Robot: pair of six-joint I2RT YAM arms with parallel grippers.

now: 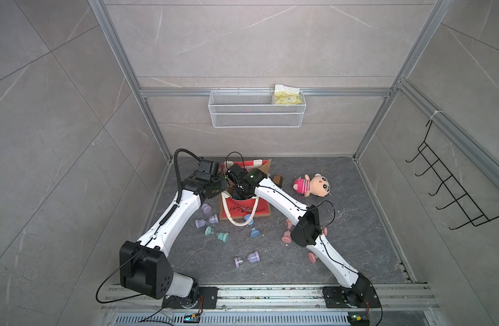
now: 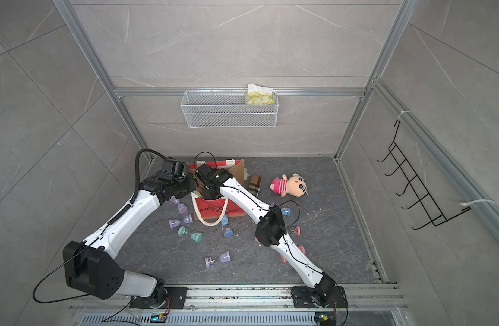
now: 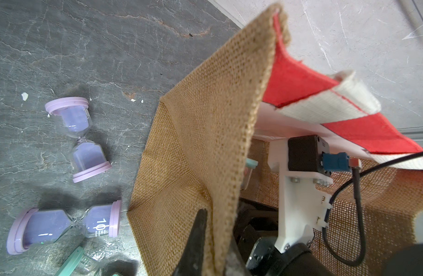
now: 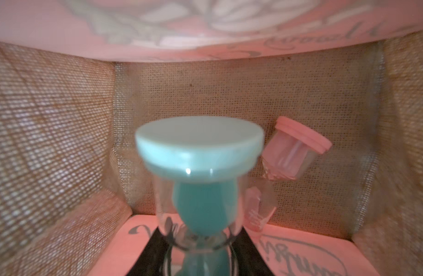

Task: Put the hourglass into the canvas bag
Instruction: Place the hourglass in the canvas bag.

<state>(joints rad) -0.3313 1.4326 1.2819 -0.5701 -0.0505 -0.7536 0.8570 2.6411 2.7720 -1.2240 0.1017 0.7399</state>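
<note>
The canvas bag (image 1: 259,210) (image 2: 234,210) stands open on the dark floor, with red panels, tan burlap sides (image 3: 205,143) and white rope handles. My left gripper (image 1: 225,192) (image 3: 216,229) is shut on the rim of the bag's left burlap side, one finger outside and one inside. My right gripper (image 1: 240,194) (image 4: 201,234) reaches down inside the bag. It is shut on the neck of a teal hourglass (image 4: 198,153), which hangs above the burlap bottom (image 4: 229,95). A pink hourglass (image 4: 299,148) leans inside the bag beside it.
Several hourglasses lie on the floor in front of the bag: purple (image 1: 247,259), teal (image 1: 216,233), blue (image 1: 255,232), pink (image 1: 286,238). A brown plaid cylinder (image 2: 255,185) and a plush doll (image 1: 313,185) lie to the right. A wire basket (image 1: 256,110) hangs on the back wall.
</note>
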